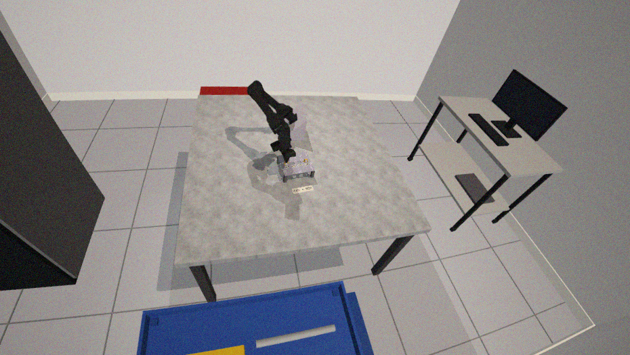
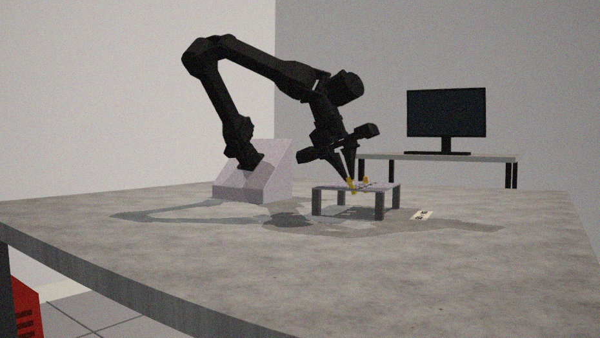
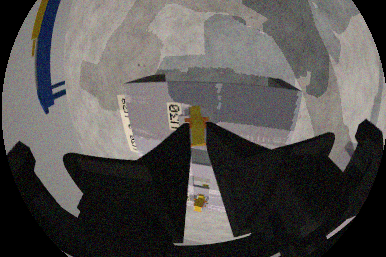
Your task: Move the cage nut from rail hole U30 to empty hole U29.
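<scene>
Hand nearly closed, only a narrow gap at its fingertips, with the nut gripped between them. The nut is yellow and leans in the exterior view, its upper end at the fingertips and its lower end reaching below the top face of the rail. In the wrist view it sits just beside the U30 label, with small orange bits sticking out on both sides of it. Whether it is seated in a hole, or free of one, I cannot tell; nor can I make out how its wings stand under the plate.

The other nut stands farther along the rail, apart from the hand. Between the two nuts, the wrist view shows part of the plate through the gap in the fingers, too small to read hole by hole.

The arm bends over from its pale base and points the hand down at the rail, which stands on dark legs on the desk. A small card lies flat near the rail.
</scene>
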Robot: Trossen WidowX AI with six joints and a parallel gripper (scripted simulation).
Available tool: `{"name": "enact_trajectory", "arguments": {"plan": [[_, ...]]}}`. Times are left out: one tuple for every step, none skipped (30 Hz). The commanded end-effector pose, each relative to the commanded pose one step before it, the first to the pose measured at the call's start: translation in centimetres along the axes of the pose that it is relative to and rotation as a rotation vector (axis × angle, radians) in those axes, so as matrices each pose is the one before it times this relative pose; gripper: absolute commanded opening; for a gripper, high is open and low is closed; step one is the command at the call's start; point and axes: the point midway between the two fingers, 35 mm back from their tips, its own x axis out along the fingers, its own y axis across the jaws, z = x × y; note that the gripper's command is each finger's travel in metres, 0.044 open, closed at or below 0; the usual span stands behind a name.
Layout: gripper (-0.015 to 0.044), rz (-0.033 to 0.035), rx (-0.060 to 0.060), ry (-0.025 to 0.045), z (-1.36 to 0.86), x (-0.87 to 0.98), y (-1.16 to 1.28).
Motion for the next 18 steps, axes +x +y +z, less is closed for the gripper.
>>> {"name": "enact_trajectory", "arguments": {"plan": [[0.0029, -0.00579, 0.0052, -0.00435, 0.088, -0.025, 0.040], [0.0029, -0.00025, 0.0000, 0.00001, 0.000, -0.002, 0.002], [0.0029, -0.00028, 0.0000, 0.00001, 0.000, -0.001, 0.002], [0.0029, -0.00059, 0.0000, 0.00001, 0.000, -0.002, 0.003], [0.0029, -0.00082, 0.0000, 0.00002, 0.000, -0.003, 0.005], [0.0029, -0.00107, 0.0000, 0.00002, 0.000, -0.004, 0.006], [0.0029, -0.00134, 0.0000, 0.00002, 0.000, -0.006, 0.008], [0.0029, -0.00161, 0.0000, 0.00002, 0.000, -0.007, 0.009], [0.0029, -0.00177, 0.0000, 0.00002, 0.000, -0.007, 0.010], [0.0029, -0.00028, 0.0000, 0.00001, 0.000, -0.002, 0.002], [0.0029, -0.00027, 0.0000, 0.00001, 0.000, -0.001, 0.002], [0.0029, -0.00054, 0.0000, 0.00001, 0.000, -0.002, 0.003], [0.0029, -0.00083, 0.0000, 0.00002, 0.000, -0.003, 0.005], [0.0029, -0.00104, 0.0000, 0.00002, 0.000, -0.004, 0.006], [0.0029, -0.00126, 0.0000, 0.00002, 0.000, -0.005, 0.007], [0.0029, -0.00149, 0.0000, 0.00002, 0.000, -0.006, 0.008], [0.0029, -0.00166, 0.0000, 0.00002, 0.000, -0.007, 0.009], [0.0029, -0.00174, 0.0000, 0.00002, 0.000, -0.007, 0.010]]}}
